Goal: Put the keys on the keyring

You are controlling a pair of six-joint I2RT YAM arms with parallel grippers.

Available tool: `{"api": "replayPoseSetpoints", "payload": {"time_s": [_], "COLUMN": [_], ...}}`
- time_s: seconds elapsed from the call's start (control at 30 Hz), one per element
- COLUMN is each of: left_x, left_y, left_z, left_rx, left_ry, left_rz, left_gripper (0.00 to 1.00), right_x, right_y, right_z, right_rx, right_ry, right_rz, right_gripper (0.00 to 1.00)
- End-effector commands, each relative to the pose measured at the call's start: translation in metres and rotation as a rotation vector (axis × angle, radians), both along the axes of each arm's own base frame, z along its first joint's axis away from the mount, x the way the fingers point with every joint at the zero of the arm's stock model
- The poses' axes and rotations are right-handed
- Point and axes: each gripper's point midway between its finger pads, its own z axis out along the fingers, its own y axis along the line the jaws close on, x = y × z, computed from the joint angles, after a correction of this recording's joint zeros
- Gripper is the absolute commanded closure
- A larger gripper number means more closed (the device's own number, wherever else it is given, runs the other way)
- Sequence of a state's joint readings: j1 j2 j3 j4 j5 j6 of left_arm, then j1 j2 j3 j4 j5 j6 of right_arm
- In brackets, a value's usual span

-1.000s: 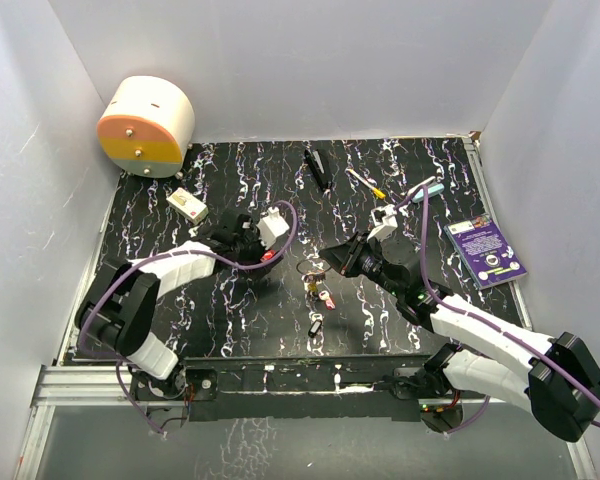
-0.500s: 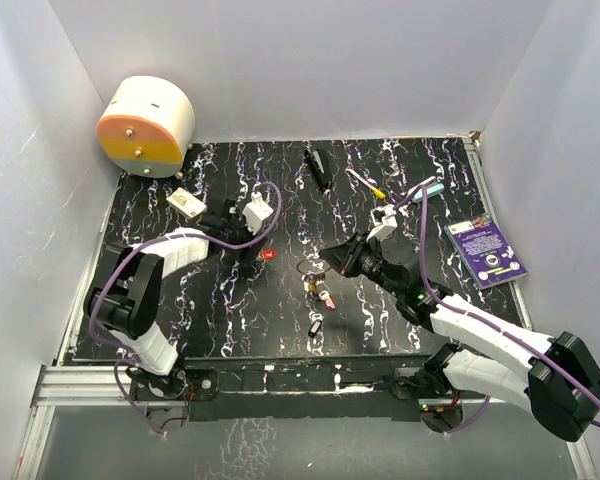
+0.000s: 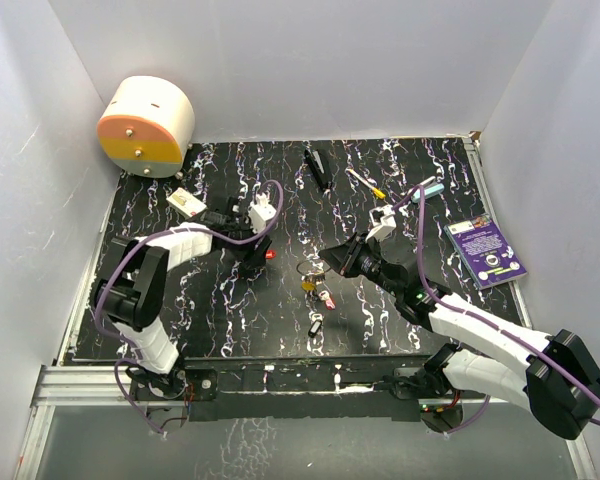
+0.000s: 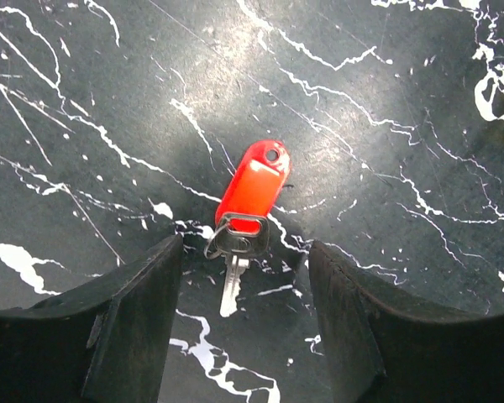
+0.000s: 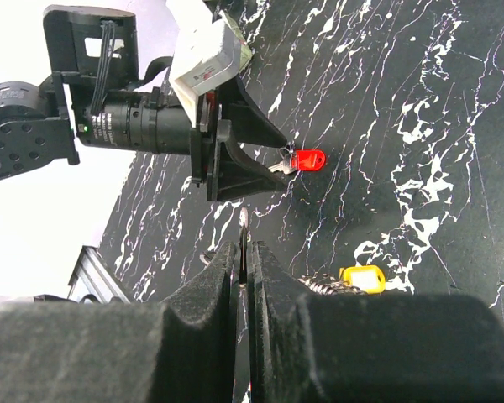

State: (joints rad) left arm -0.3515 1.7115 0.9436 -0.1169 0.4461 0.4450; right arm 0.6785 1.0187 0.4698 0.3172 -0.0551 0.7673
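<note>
**A:** How do we see the left arm posed?

**B:** We see it stretched forward and low over the surface [image 3: 230, 310]. The left hand [image 4: 244, 245] has its fingers spread wide. The red key [image 4: 254, 180] lies flat between the fingertips, and neither finger touches it. Its blade points back toward the palm and its head lies just past the fingertips.

**A:** And the right arm?

**B:** It reaches forward and inward, so the right hand [image 5: 244, 252] faces the left one with the red key between them. Its fingers are pressed almost together, pinching a thin silver wire. We take that wire for the keyring [image 3: 310, 268], seen edge-on from the wrist.

**A:** What lies around that hand?

**B:** The yellow key [image 5: 361, 275] sits just beside the fingertips, close under the ring. We cannot tell whether it is threaded on. The pink key [image 3: 327, 298] lies next to it on the side nearer the arm bases. The black key [image 3: 315, 325] lies farther back again, apart from the others.

**A:** So what do we count?

**B:** We count four keys, one of each colour, and one keyring. One key is between the left fingers and three are near the right hand.
</note>
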Motion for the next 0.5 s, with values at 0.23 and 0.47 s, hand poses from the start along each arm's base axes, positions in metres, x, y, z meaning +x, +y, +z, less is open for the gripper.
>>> {"api": "replayPoseSetpoints", "payload": {"time_s": [0.23,0.47], "left_x": [0.0126,0.0056], "left_y": [-0.0129,-0.0109], "left_z": [0.0103,0.007], "left_rx": [-0.048,-0.038], "left_ry": [-0.007,0.013], "left_rz": [-0.037,-0.048], "left_gripper": [0.45,0.54], "right_x": [0.0079,0.0082], "right_y": [0.0017,0.0019], "right_z": [0.0427,0.042], "right_rx": [0.086,0.085], "right_ry": [-0.113,-0.111], "right_rz": [-0.015,-0.015], "right_gripper": [0.92,0.92]}}
